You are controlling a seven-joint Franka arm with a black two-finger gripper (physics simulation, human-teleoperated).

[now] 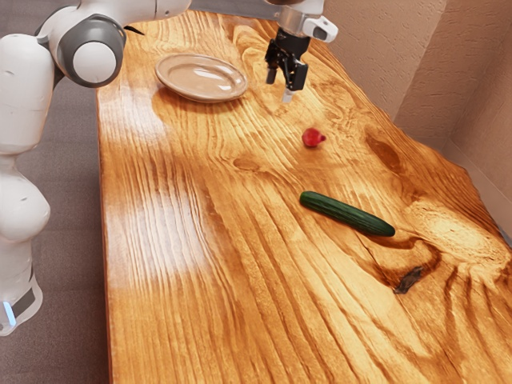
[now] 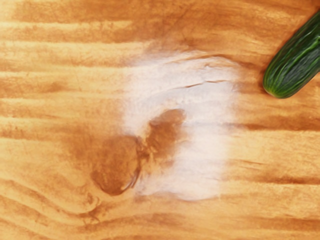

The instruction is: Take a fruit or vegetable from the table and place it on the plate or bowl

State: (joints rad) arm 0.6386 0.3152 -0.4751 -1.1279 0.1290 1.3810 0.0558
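A dark green cucumber [image 1: 346, 213] lies on the wooden table [image 1: 224, 264], toward the exterior view's right. A small red fruit [image 1: 313, 138] rests farther back, between the cucumber and the plate. The beige plate [image 1: 202, 78] sits at the far end of the table with nothing on it. My gripper [image 1: 285, 82] hangs just beside the plate, on the side of the exterior view's right, and above the tabletop. It is open with nothing between its fingers. The wrist view catches one rounded end of the cucumber [image 2: 295, 60] over bare wood.
Tan walls [image 1: 416, 56] rise close behind the table's far right side. A dark knot [image 1: 410, 279] marks the wood near the cucumber. My white arm base [image 1: 24, 160] stands off the table's left edge.
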